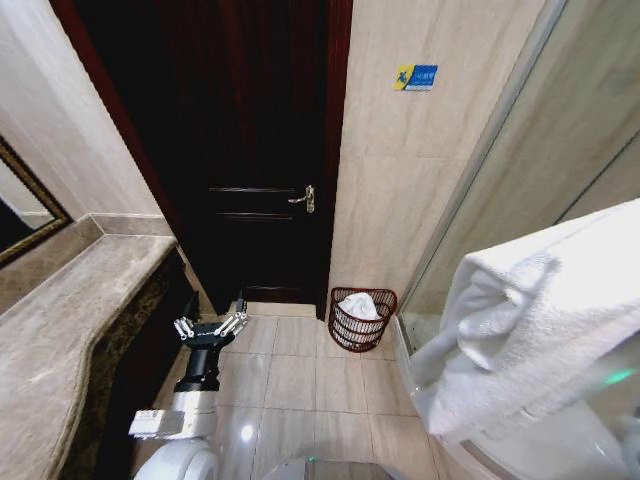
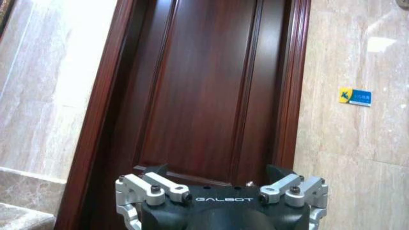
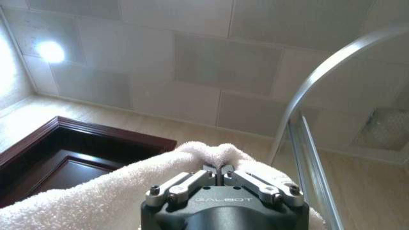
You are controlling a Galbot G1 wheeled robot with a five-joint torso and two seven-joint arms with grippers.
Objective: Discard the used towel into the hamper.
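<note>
In a tiled bathroom with a dark wooden door [image 1: 250, 150], the right gripper [image 3: 221, 173] pinches a white towel [image 1: 530, 320] aloft, the left gripper [image 1: 211, 327] hangs spread, and the hamper [image 1: 361, 319] stands by the wall.

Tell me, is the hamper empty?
No. The hamper stands upright on the floor by the door, and a white cloth already lies inside it.

"GALBOT" on left tool [image 2: 221, 211], right tool [image 3: 221, 178], wall sticker [image 2: 355, 97] seemingly illegible

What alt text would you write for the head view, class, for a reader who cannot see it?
A white towel hangs bunched at right, above a tiled bathroom floor. The hamper stands beside a dark door, white cloth already inside. The left gripper hovers open, low by the counter.
</note>
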